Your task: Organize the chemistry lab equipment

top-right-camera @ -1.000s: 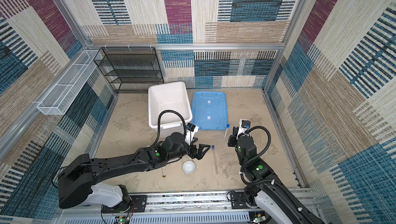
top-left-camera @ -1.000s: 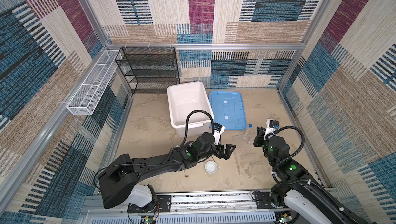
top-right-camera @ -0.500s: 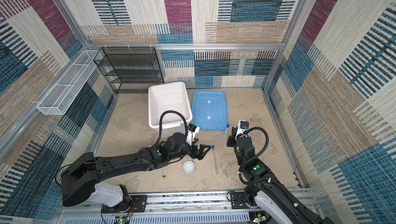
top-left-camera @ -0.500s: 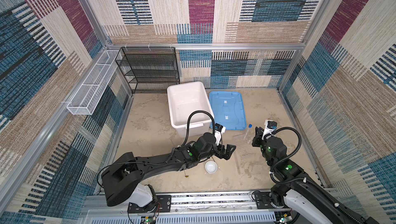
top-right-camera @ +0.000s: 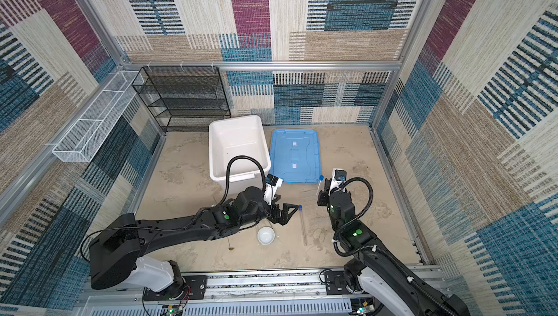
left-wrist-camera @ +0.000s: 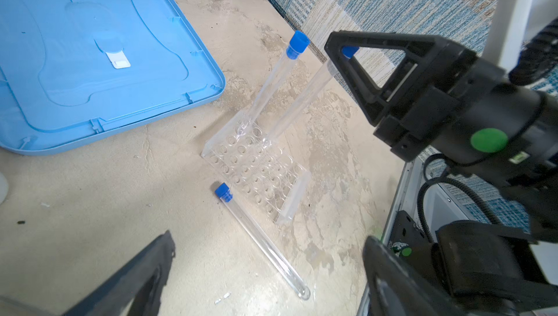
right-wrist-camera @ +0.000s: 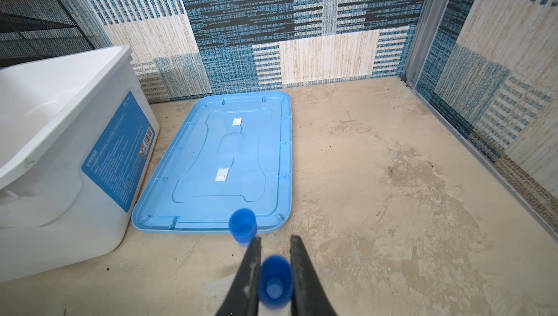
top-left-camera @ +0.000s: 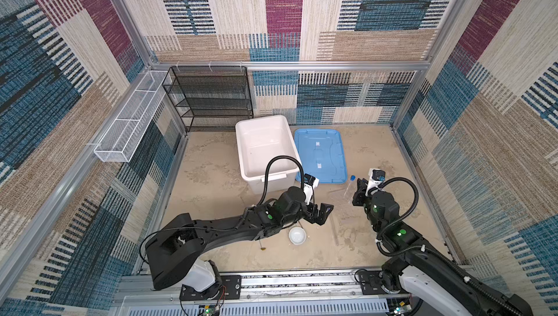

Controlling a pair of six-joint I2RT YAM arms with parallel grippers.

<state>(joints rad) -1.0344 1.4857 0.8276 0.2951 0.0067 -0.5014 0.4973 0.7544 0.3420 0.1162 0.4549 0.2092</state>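
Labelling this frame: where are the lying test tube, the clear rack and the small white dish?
lying test tube (left-wrist-camera: 263, 243): left wrist view, middle of its clear body.
clear rack (left-wrist-camera: 256, 169): left wrist view, its holed plate.
small white dish (top-left-camera: 297, 235): in a top view, its hollow.

The right claw (right-wrist-camera: 275, 240) was black. The tube (right-wrist-camera: 275, 282) between its fingers (right-wrist-camera: 250, 269) was clear with a blue cap. Beyond the claw lay a light-blue lid (right-wrist-camera: 211, 163); the box (right-wrist-camera: 45, 202) beside that was white with a blue label (right-wrist-camera: 120, 154). The floor (right-wrist-camera: 377, 178) was mottled beige, the walls (right-wrist-camera: 271, 12) striped patches of blue and cream.
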